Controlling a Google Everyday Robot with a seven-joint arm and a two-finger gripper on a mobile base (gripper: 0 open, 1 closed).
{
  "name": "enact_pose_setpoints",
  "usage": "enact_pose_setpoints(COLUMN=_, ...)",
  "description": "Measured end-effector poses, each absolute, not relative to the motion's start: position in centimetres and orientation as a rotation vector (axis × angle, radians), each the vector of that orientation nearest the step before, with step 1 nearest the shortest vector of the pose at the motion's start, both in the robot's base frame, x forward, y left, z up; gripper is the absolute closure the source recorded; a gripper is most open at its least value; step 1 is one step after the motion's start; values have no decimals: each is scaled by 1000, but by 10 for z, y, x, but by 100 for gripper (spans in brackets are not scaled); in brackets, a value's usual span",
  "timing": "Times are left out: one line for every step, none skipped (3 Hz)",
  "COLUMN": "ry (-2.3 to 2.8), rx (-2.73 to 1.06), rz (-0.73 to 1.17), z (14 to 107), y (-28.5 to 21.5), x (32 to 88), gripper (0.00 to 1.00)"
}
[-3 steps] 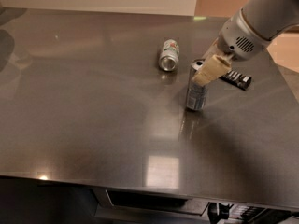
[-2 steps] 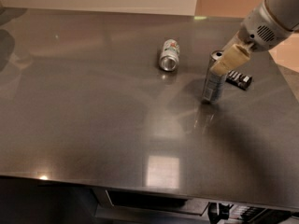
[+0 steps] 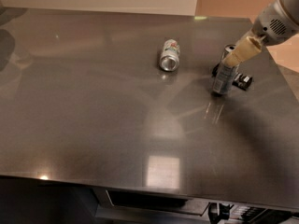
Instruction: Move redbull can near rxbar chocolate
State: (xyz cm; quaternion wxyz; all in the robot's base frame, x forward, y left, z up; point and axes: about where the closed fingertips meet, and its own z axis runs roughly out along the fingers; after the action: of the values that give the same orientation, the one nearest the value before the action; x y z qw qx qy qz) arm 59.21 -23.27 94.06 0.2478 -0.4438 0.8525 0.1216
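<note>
The redbull can (image 3: pixel 223 80) stands upright on the table's right side, slim and silver with bluish-grey bands. My gripper (image 3: pixel 231 58), with cream-coloured fingers (image 3: pixel 243 50), reaches down from the upper right and is shut on the can's top. The rxbar chocolate (image 3: pixel 244 81), a flat black bar with white lettering, lies right behind the can. The can hides its middle, and its ends show on either side. The can's base is beside or touching the bar.
A shorter silver can (image 3: pixel 169 55) with green and red markings lies on its side left of the redbull can. The dark glossy table (image 3: pixel 93 115) spreads to the left and front. Its right edge (image 3: pixel 285 78) is some way to the right of the bar.
My gripper has carried the redbull can to the right and slightly back, from in front of the lying can's right side to right against the rxbar chocolate.
</note>
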Motion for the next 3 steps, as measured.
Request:
enact_pose_setpoints(ry=2340, rx=-1210, rz=341, z=934, y=-236, x=603, gripper=82)
enact_pose_setpoints(ry=2348, rx=-1209, rz=339, z=928, y=-239, x=611, gripper=59)
enact_pose_setpoints(ry=2340, rx=-1208, rz=336, z=924, y=-241, x=618, gripper=36)
